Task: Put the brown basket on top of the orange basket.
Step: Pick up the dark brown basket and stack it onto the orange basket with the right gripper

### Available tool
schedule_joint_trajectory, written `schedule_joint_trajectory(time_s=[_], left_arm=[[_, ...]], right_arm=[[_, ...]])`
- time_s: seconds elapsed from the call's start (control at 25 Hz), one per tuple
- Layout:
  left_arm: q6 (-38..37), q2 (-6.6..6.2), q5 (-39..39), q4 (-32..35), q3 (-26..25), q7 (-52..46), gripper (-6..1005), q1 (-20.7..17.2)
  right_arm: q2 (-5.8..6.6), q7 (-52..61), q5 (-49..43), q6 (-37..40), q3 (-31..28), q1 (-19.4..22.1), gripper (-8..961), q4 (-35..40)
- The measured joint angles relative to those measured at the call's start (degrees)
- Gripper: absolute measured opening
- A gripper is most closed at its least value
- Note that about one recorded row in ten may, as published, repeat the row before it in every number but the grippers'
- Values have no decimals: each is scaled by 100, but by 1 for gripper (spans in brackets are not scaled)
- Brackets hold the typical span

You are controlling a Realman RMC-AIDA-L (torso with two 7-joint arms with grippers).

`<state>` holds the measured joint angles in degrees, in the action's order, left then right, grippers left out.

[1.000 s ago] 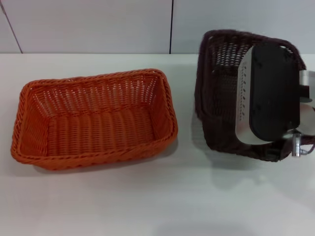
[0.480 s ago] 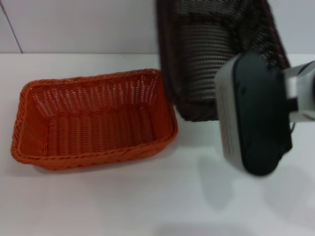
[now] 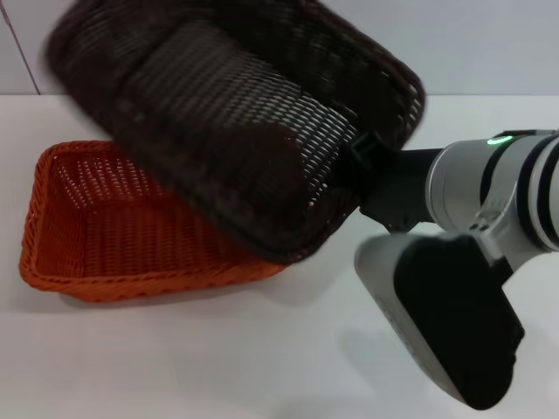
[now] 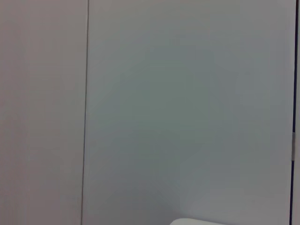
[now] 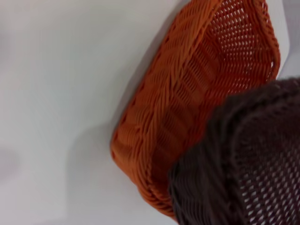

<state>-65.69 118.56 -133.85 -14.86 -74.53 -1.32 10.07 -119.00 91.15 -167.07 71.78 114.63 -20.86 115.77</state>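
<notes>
The brown basket (image 3: 227, 131) hangs tilted in the air, its open top turned toward me, above the right half of the orange basket (image 3: 96, 227). My right gripper (image 3: 360, 166) is shut on the brown basket's right-hand rim and carries it. The orange basket stands upright on the white table at the left; its right end is hidden behind the brown one. In the right wrist view the orange basket (image 5: 187, 108) lies below the brown basket's rim (image 5: 253, 164). My left gripper is out of view; the left wrist view shows only wall.
The white table (image 3: 218, 367) runs along the front and to the right. My right arm's bulky grey and black link (image 3: 445, 323) hangs over the table's front right. A pale panelled wall (image 3: 489, 44) stands right behind the table.
The right gripper has lifted the brown basket off the table at the right and swung it left, from beside the orange basket to above its right half. The orange basket has not moved.
</notes>
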Motion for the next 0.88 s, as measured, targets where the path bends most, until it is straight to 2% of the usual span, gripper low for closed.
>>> schedule_joint_trajectory(time_s=[0.04,0.12,0.2,0.56,0.88], left_arm=[[4,1,20,-9,-1,0,801,2],[4,1,24,-13,-3,0,801,2],[8,5,25,-51,-2,0,801,6],[27,21,30,-61,-19,0,801,32],[16,18,41,-69,-68,-138,801,37]], right_arm=[[3,-439,22,-247,30,89,136,-68],[7,-631,30,-358,43,125,136,-127],[10,-1211,34,-764,37,181,136,-483],[27,-1878,259,-1719,-47,94,135,-1397],[35,-2610,987,-1859,-320,-77,139,-1641]])
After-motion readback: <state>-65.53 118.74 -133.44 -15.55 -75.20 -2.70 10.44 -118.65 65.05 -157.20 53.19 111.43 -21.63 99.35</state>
